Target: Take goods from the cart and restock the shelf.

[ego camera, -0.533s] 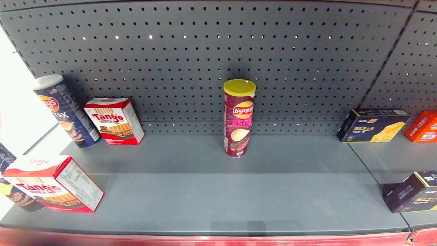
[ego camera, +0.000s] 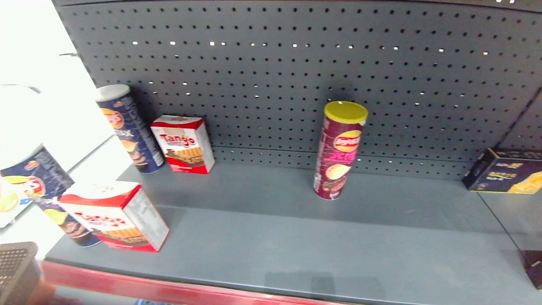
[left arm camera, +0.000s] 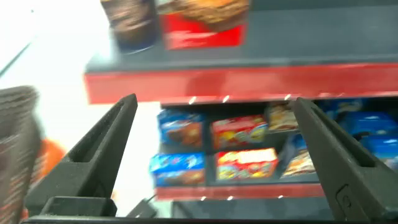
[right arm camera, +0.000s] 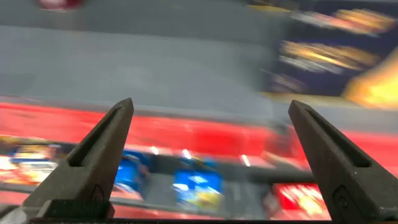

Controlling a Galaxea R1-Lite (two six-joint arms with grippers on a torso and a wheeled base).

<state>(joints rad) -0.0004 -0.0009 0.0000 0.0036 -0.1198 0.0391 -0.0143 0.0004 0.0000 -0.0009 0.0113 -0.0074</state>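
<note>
**A:** What is cut off or hidden in the head view?

**B:** A dark box (ego camera: 506, 171) runs off the right edge. A brown mesh basket (ego camera: 15, 264) is clipped by the lower left corner. A red wafer box (ego camera: 112, 216) covers part of a blue can (ego camera: 40, 173).

**A:** And the wrist views?

**B:** Both are blurred. The left shows unreadable packets (left arm camera: 239, 146) under a red shelf lip (left arm camera: 249, 84). The right shows a smeared dark-and-yellow shape (right arm camera: 329, 56).

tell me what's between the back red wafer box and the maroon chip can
Nothing: the head view shows bare shelf between the red wafer box and the maroon chip can.
</note>
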